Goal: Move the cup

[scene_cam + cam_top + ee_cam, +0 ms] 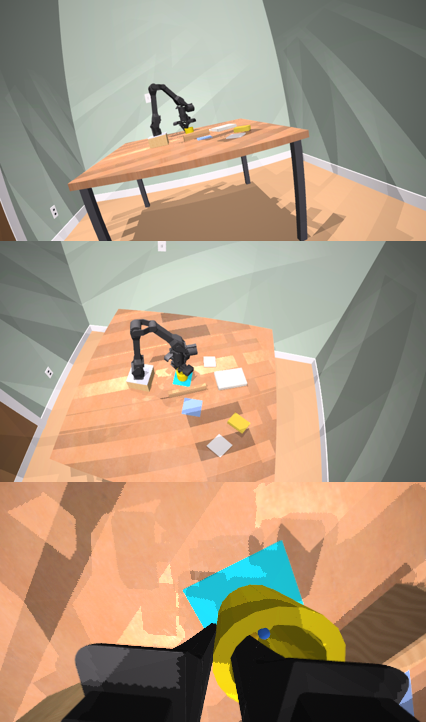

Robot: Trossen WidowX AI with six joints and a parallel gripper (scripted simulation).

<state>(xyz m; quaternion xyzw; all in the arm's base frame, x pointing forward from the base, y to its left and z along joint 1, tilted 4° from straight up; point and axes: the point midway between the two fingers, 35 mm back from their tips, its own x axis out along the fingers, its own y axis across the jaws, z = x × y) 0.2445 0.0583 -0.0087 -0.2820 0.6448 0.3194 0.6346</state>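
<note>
The yellow cup [182,377] [189,130] [335,637] is upright over the cyan pad [187,383] [250,572], on it or very close above it; the exact contact is hard to tell. My gripper [181,371] [186,128] [222,629] is shut on the cup's wall, one finger inside the cup and one outside. A blue marble [264,633] shows inside the cup; the near part of the inside is hidden by the finger. The other pad, light blue [192,406] [204,137], lies beyond the wooden bar and bears nothing.
The low wooden bar [187,390] [195,135] [387,614] stands between the two pads. A white slab [230,378] [224,127], a small white tile [209,361], a yellow block [237,421] [242,128] and a grey tile [219,445] [236,135] lie farther out.
</note>
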